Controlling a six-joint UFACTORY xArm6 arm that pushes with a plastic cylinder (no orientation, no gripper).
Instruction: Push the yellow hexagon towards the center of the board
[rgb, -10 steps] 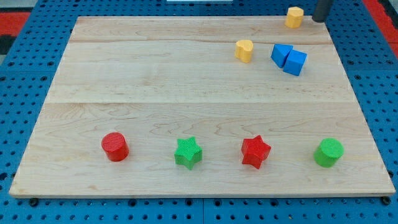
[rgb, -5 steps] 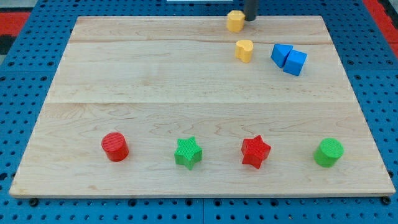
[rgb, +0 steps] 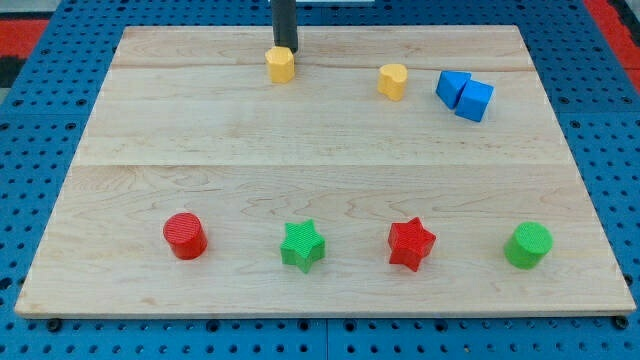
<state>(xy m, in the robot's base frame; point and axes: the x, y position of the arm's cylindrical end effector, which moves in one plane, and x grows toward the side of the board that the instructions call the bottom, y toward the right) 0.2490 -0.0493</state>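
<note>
Starting at the view's bottom of the wooden worktop (rgb: 150, 130), there's a row of four: a red cylinder (rgb: 185, 236), a green star (rgb: 302, 245), a red star (rgb: 411, 243) and a green cylinder (rgb: 528, 245), spaced pretty evenly and all apart. Further up on the view's right, two blue blocks (rgb: 465, 95) sit touching each other, with a yellow heart-ish block (rgb: 393, 81) just beside them on the left. The yellow hexagon (rgb: 281, 64) sits near the top edge, left of centre. My tip (rgb: 285, 47) is right behind it, looks like touching. No pincer on this rig, just the rod.
</note>
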